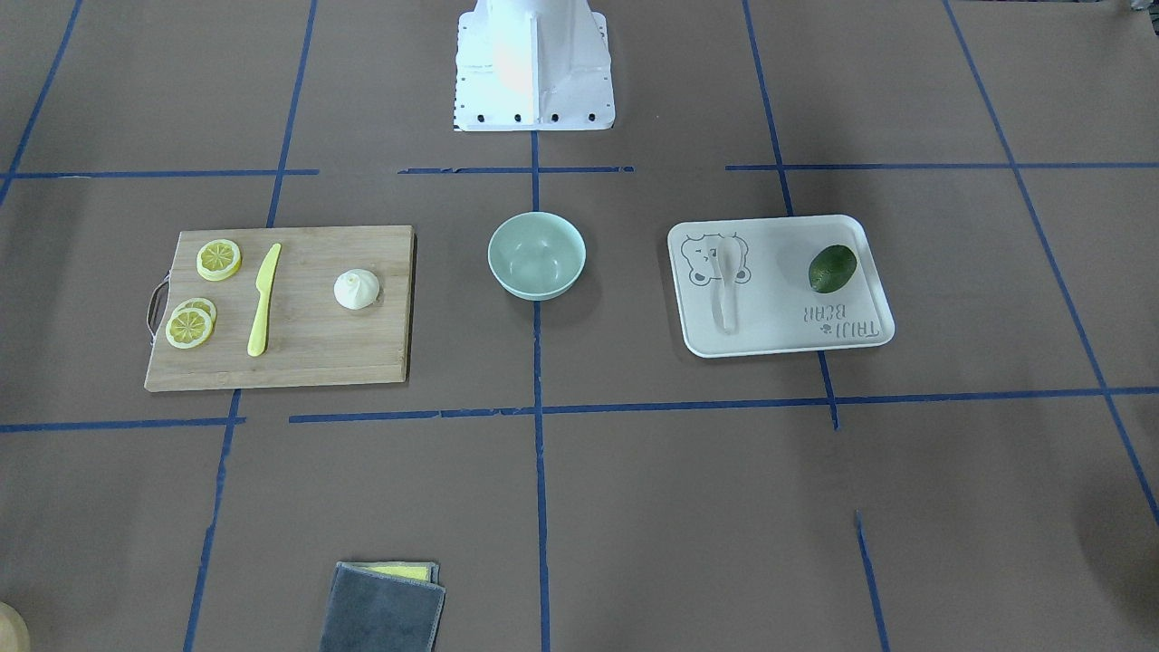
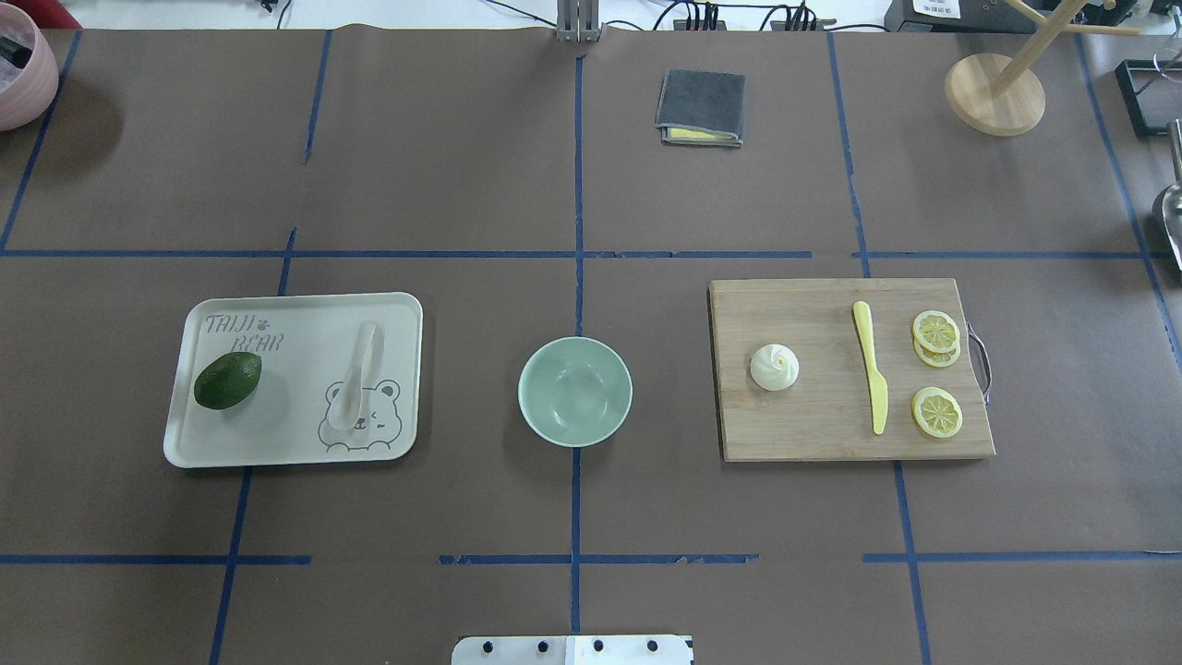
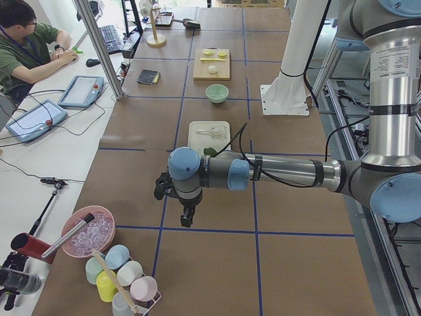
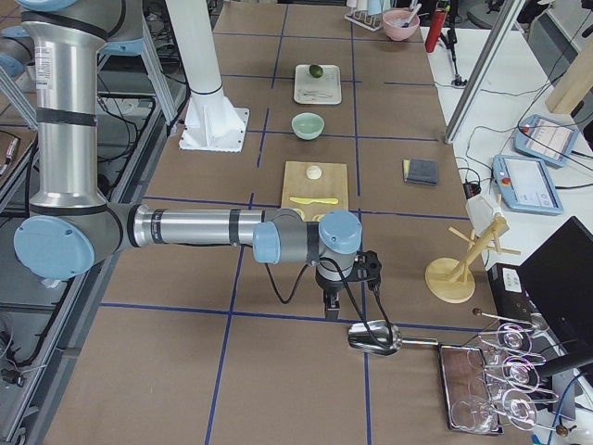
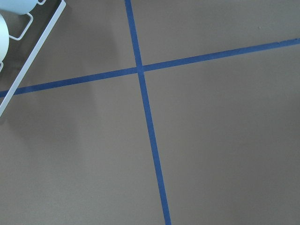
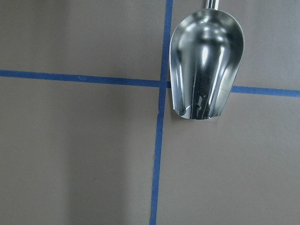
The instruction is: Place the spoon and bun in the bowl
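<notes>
- Jaws: neither pair is shown clearly enough; whether either is open or shut cannot be told, and nothing is seen held in them.
- The left gripper (image 3: 187,218) is pointed down over bare table at the robot's left end, near a cup rack (image 3: 122,276), well apart from the task's things.
- The right gripper (image 4: 331,306) is hung over the right end, well above a metal scoop (image 6: 206,65), which is seen lying on the table in the right wrist view.
- The spoon (image 2: 355,383) is laid on the tray (image 2: 277,429), on the left arm's side, its scoop over the bear drawing and its handle pointed away from the robot; an avocado (image 2: 227,380) is beside it, apart.
- The spoon is judged light, stiff and slick; it is best taken across the short handle, with a firm pinch.
- The bun (image 2: 775,367) is set on the board (image 2: 813,425), on the right arm's side, apart from the knife (image 2: 871,379) and 3 lemon slices (image 2: 936,411).
- The bun is judged light and soft; it is best taken across its round sides, below the pleats, with a gentle squeeze.
- The bowl (image 2: 574,392) is placed between tray and board, with nothing in it; both steps are not yet done.
</notes>
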